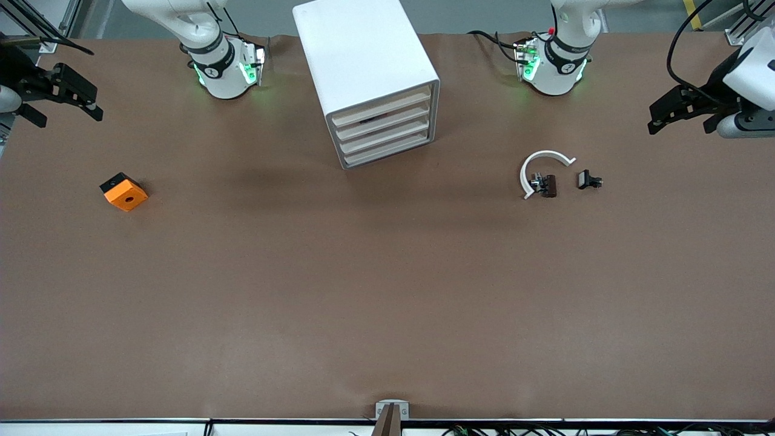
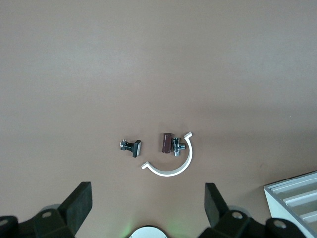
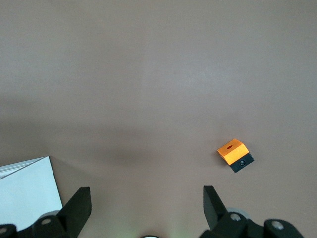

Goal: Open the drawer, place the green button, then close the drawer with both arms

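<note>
The white cabinet (image 1: 363, 54) stands at the middle of the table between the two arm bases, and its four cream drawer fronts (image 1: 382, 124) are all pushed in. The button is out of view. My left gripper (image 1: 678, 128) hangs open over the table's edge at the left arm's end. In the left wrist view it (image 2: 147, 188) has nothing between its fingers. Over the right arm's end, my right gripper (image 1: 66, 118) is open too. It is empty (image 3: 146, 191) in the right wrist view.
A white arc (image 1: 543, 166) with a dark brown and metal piece (image 1: 545, 184) lies toward the left arm's end, a small black piece (image 1: 588, 180) beside it. An orange cube with a hole (image 1: 124, 192) sits toward the right arm's end.
</note>
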